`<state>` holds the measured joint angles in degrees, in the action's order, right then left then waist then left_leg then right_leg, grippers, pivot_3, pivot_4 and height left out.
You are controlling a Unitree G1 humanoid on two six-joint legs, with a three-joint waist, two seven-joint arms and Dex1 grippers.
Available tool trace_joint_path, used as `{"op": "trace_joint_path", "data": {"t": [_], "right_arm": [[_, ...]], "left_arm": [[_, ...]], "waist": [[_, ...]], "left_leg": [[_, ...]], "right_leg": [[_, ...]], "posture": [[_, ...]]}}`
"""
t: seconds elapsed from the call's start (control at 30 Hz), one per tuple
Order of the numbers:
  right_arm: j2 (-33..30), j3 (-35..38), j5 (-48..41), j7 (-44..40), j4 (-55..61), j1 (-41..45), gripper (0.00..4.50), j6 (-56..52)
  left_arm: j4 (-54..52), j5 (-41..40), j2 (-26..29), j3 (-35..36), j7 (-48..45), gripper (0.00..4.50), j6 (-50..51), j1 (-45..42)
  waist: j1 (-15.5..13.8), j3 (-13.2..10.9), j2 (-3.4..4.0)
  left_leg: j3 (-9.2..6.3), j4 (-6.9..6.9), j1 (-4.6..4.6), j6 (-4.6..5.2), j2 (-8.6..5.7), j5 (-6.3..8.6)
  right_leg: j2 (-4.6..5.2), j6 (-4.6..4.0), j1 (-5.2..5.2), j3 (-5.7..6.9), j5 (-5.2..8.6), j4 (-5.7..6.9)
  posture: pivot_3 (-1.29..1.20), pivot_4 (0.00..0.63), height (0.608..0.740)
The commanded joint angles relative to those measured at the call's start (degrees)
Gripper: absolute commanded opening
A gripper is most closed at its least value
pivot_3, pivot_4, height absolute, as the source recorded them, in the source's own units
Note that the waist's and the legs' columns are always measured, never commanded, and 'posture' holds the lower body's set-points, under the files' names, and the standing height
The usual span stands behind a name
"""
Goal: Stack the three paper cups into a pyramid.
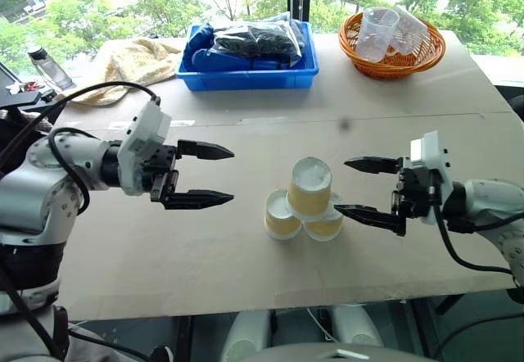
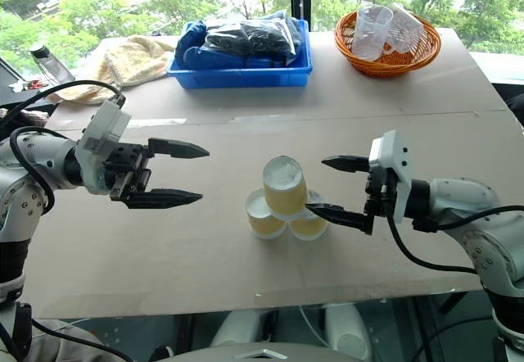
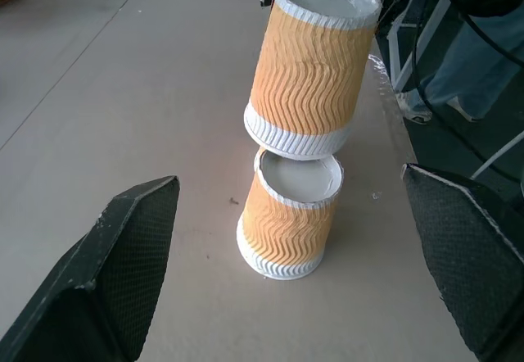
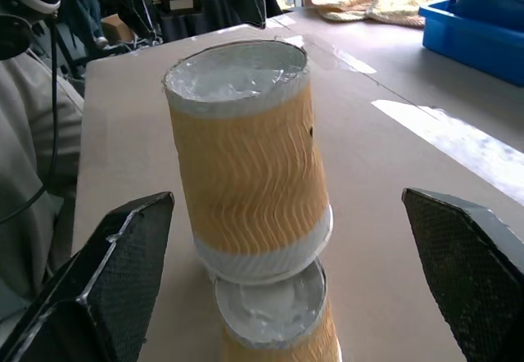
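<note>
A: Three paper cups [image 1: 304, 205] form the pyramid [image 2: 284, 200] at the middle of the table [image 1: 164, 255], all upside down with white bottoms upward. Two sit side by side; the third rests across them, its long axis near vertical and leaning slightly.

B: Where do the pincers stand?

A: Seen from the head, the left gripper [image 1: 205, 175] lies at 9 o'clock of the stack, well apart, its jaws spread wide and holding nothing. The right gripper [image 1: 370, 188] lies at 3 o'clock, jaws likewise spread and empty; its lower finger ends just beside the right base cup, and contact cannot be told.

B: What do the wrist views add?

A: The left wrist view shows the top cup [image 3: 315, 63] overhanging one base cup [image 3: 288, 214], ribbed sides plain. The right wrist view shows the same lean from the opposite side. The head views show the blue bin [image 1: 250, 71] at 12 o'clock and the orange basket [image 1: 393, 59] of clear cups at 1 o'clock.
</note>
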<state>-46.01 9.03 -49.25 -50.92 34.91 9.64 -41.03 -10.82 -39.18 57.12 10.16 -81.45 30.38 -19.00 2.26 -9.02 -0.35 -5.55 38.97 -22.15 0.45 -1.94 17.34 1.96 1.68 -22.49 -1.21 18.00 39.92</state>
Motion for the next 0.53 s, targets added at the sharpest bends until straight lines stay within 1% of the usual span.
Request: {"op": "trace_joint_path", "data": {"t": [0.03, 0.1, 0.17, 0.23, 0.33, 0.43, 0.53], "right_arm": [[-2.4, 8.0, 0.6, -3.6, -3.5, -5.4, 4.41, 3.0], [-1.9, 10.4, 5.8, -7.5, -10.2, -10.9, 4.41, 10.2], [0.6, 12.4, 5.6, -15.2, -14.9, -14.5, 4.41, 17.2], [1.9, 11.4, 8.8, -19.0, -19.9, -16.0, 4.41, 23.4], [3.3, 9.3, 12.2, -20.4, -24.6, -15.2, 4.41, 28.1], [5.0, 8.2, 14.4, -22.0, -29.7, -14.0, 4.41, 32.9], [5.4, 7.3, 16.1, -23.6, -33.1, -13.6, 4.41, 36.1]], "left_arm": [[2.1, 3.9, -1.1, 4.1, 2.0, 4.5, -6.0, 6.5], [3.7, 6.5, -3.5, 5.7, 5.2, 4.5, -9.3, 12.6], [4.3, 8.0, -6.4, 6.8, 10.2, 4.5, -10.1, 15.9], [4.6, 12.3, -7.8, 6.0, 12.2, 4.5, -14.7, 20.1], [3.7, 14.3, -10.3, 6.2, 13.6, 4.5, -19.4, 24.9], [2.8, 13.9, -12.2, 6.8, 14.9, 4.5, -21.1, 27.3], [1.8, 14.3, -12.8, 7.1, 15.9, 4.5, -22.3, 29.0]], "waist": [[0.0, 0.0, 0.0], [-0.1, 0.0, -0.02], [-0.4, 0.0, -0.02], [-0.7, 0.0, -0.04], [-0.7, 0.0, -0.02], [-0.9, 0.0, -0.01], [-1.3, 0.0, -0.01]], "left_leg": [[0.01, -0.04, 0.01, 0.01, 0.01, 0.0], [0.05, -0.05, 0.1, 0.04, 0.01, 0.02], [0.06, -0.07, 0.2, 0.29, 0.01, 0.17], [0.06, -0.07, 0.29, 0.36, 0.02, 0.21], [0.15, -0.05, 0.41, 0.36, 0.02, 0.21], [0.12, -0.05, 0.63, 0.36, 0.06, 0.22], [0.09, -0.05, 0.64, 0.34, 0.06, 0.22]], "right_leg": [[0.0, 0.0, 0.01, -0.01, 0.0, -0.01], [0.0, 0.0, 0.1, -0.03, 0.0, -0.04], [0.01, 0.0, 0.21, -0.04, 0.0, -0.09], [0.02, 0.01, 0.35, 0.0, 0.0, -0.13], [0.04, 0.01, 0.4, -0.11, 0.0, -0.06], [0.05, 0.0, 0.64, -0.08, 0.0, -0.07], [0.05, 0.0, 0.65, -0.05, 0.0, -0.09]], "posture": [[0.0, 0.15, 0.74], [0.0, 0.15, 0.74], [0.0, 0.15, 0.74], [0.0, 0.15, 0.74], [0.0, 0.15, 0.74], [0.0, 0.15, 0.74], [0.0, 0.15, 0.74]]}}
